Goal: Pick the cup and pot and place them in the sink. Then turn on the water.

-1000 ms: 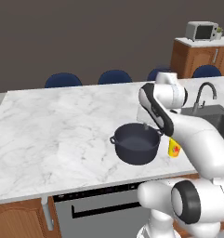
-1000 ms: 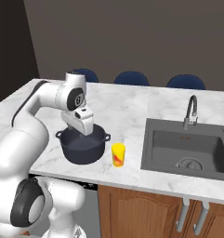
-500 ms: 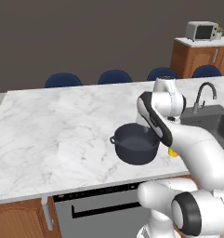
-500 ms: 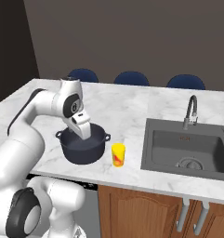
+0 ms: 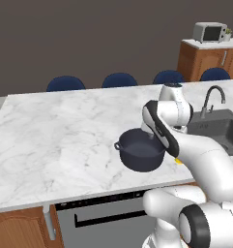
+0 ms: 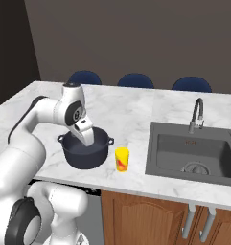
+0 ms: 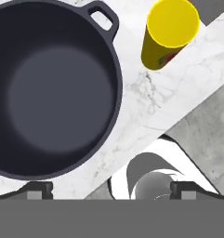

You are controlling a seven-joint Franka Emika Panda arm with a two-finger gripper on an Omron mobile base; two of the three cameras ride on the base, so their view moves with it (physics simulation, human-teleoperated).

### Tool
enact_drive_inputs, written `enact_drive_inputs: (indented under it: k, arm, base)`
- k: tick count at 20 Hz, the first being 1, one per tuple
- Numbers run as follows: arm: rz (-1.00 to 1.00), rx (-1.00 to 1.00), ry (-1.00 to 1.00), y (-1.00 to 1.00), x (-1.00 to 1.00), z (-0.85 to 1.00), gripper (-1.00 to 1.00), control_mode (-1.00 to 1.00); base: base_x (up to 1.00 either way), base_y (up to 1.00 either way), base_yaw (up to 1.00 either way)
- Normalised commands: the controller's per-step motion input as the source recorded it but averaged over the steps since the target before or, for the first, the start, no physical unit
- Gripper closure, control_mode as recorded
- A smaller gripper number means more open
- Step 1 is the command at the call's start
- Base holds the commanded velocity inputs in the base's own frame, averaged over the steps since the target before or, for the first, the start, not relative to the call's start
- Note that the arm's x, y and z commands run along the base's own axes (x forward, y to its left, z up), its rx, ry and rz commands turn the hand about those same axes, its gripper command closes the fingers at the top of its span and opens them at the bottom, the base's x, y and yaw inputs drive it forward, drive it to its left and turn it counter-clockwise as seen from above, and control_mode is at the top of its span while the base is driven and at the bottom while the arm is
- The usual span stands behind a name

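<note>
The wide, round dark navy-grey pot (image 6: 86, 151) is seen standing near the front edge of the white marble worktop (image 5: 55, 140), with the small yellow cup (image 6: 121, 159) set just beside it, apart and upright, on the sink side. The end effector (image 7: 111, 189) is held above the pot's rim, its fingertips (image 7: 35, 189) spread wide and gripping nothing. Bare marble is left between cup and the dark grey recessed sink (image 6: 193, 152), whose curved metal faucet (image 6: 197, 115) stands at the far rim. Blue chairs (image 6: 135, 80) are lined up beyond the far edge.
</note>
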Motion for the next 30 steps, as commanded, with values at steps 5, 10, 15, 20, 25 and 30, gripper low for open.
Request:
enact_drive_inputs:
  k: [5,10,15,20,25,30]
  arm:
    - [0.0,0.0,0.0,0.0,0.17,-0.07,-1.0,-1.0]
    - [0.0,0.0,0.0,0.0,0.16,-0.05,-1.0,-1.0]
    - [0.0,0.0,0.0,-0.03,0.12,-0.07,-1.0,-1.0]
    - [0.0,0.0,0.0,-0.06,0.09,-0.11,-1.0,-1.0]
    - [0.0,0.0,0.0,-0.13,0.0,-0.19,-1.0,-1.0]
    - [0.0,0.0,0.0,-0.11,0.0,-0.28,-1.0,-1.0]
  base:
    - [0.0,0.0,0.0]
    - [0.0,0.0,0.0]
    - [0.0,0.0,0.0]
    - [0.0,0.0,0.0]
    - [0.0,0.0,0.0]
    - [0.0,0.0,0.0]
